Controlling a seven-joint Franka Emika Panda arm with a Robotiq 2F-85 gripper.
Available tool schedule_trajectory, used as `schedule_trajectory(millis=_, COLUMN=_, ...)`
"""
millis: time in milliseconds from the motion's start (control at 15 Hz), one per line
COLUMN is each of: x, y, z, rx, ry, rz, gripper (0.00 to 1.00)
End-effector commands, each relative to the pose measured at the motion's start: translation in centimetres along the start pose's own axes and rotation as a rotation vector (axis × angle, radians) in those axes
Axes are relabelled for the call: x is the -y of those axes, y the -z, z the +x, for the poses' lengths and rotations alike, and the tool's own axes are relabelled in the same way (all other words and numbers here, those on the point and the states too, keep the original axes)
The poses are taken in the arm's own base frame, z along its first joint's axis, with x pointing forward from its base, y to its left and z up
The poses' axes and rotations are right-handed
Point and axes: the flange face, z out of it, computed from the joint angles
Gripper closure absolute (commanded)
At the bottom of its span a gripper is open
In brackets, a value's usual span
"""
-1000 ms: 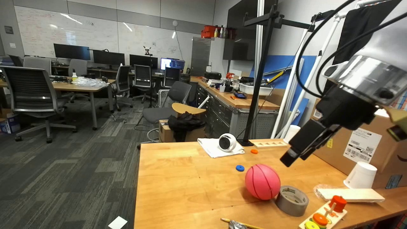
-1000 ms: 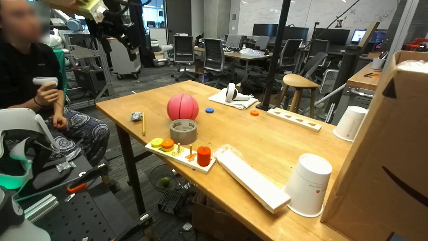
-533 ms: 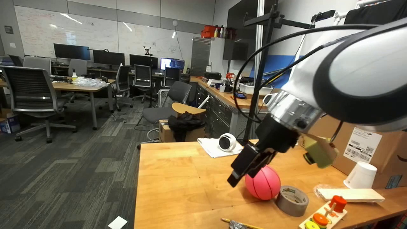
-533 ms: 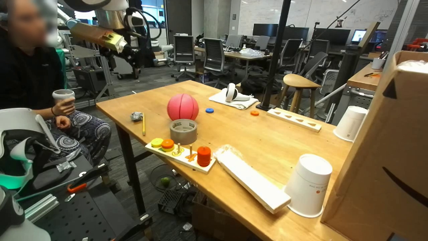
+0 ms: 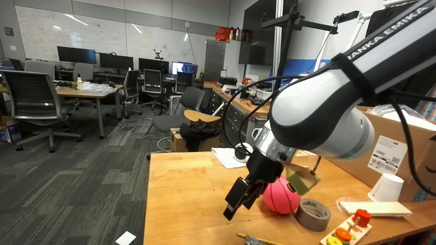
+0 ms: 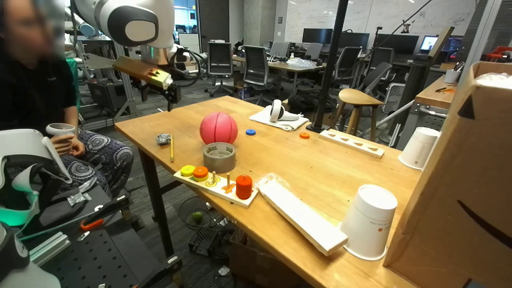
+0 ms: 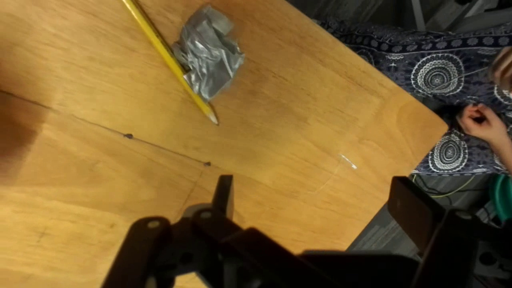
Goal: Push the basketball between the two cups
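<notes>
Basketball (image 5: pixel 281 200), pink: in an exterior view, on table (image 5: pixel 190 190), right of gripper (image 5: pixel 238 210); in an exterior view, well left of near cup (image 6: pixel 371 222) and far cup (image 6: pixel 419 148); in wrist view, gripper spread, empty; step apparently approach, next calling for low rightward push between cups.

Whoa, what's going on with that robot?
The robot arm is meant to push the pink ball between the two upside-down white cups. Right now its gripper hangs open over the table, holding nothing. Nobody is touching the ball; it sits beside the roll of tape, away from the cups, so the pushing isn't done yet.
</notes>
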Motion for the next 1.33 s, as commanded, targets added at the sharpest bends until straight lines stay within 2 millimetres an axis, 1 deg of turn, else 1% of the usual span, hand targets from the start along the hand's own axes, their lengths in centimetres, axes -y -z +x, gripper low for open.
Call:
schedule_trajectory(millis=0, x=-3.3, y=-1.1, z=-0.4, rx=0.031, ry=-0.016, rz=0.003, gripper=0.0)
schedule_trajectory(millis=67, x=-4.5, y=-1.2, z=-0.9, rx=0.038, ry=-0.03, rz=-0.003, gripper=0.0)
schedule_trajectory(millis=200, x=-7.7, y=-0.6, z=-1.5, rx=0.032, ry=-0.067, rz=-0.036, gripper=0.0)
schedule_trajectory(millis=267, x=-9.3, y=-0.2, z=-2.0, rx=0.027, ry=-0.083, rz=-0.059, gripper=0.0)
schedule_trajectory(millis=400, x=-12.6, y=1.4, z=-2.8, rx=0.014, ry=-0.114, rz=-0.13, gripper=0.0)
schedule_trajectory(millis=533, x=-16.1, y=4.7, z=-3.8, rx=0.008, ry=-0.097, rz=-0.253, gripper=0.0)
schedule_trajectory(millis=600, x=-17.4, y=7.9, z=-4.4, rx=0.012, ry=-0.081, rz=-0.302, gripper=0.0)
schedule_trajectory(millis=733, x=-18.9, y=12.7, z=-4.4, rx=0.002, ry=-0.044, rz=-0.415, gripper=0.0)
schedule_trajectory(millis=800, x=-19.2, y=15.4, z=-4.4, rx=0.0, ry=-0.024, rz=-0.486, gripper=0.0)
schedule_trajectory(millis=933, x=-18.2, y=20.0, z=-4.7, rx=-0.024, ry=-0.003, rz=-0.618, gripper=0.0)
schedule_trajectory(millis=1000, x=-17.2, y=21.3, z=-4.8, rx=-0.045, ry=-0.004, rz=-0.677, gripper=0.0)
schedule_trajectory(millis=1067, x=-16.5, y=21.4, z=-4.8, rx=-0.075, ry=-0.016, rz=-0.725, gripper=0.0)
schedule_trajectory(millis=1133, x=-15.5, y=21.0, z=-4.7, rx=-0.082, ry=-0.034, rz=-0.724, gripper=0.0)
schedule_trajectory(millis=1200, x=-14.4, y=20.2, z=-4.8, rx=-0.086, ry=-0.059, rz=-0.715, gripper=0.0)
schedule_trajectory(millis=1267, x=-13.3, y=18.7, z=-5.0, rx=-0.076, ry=-0.077, rz=-0.69, gripper=0.0)
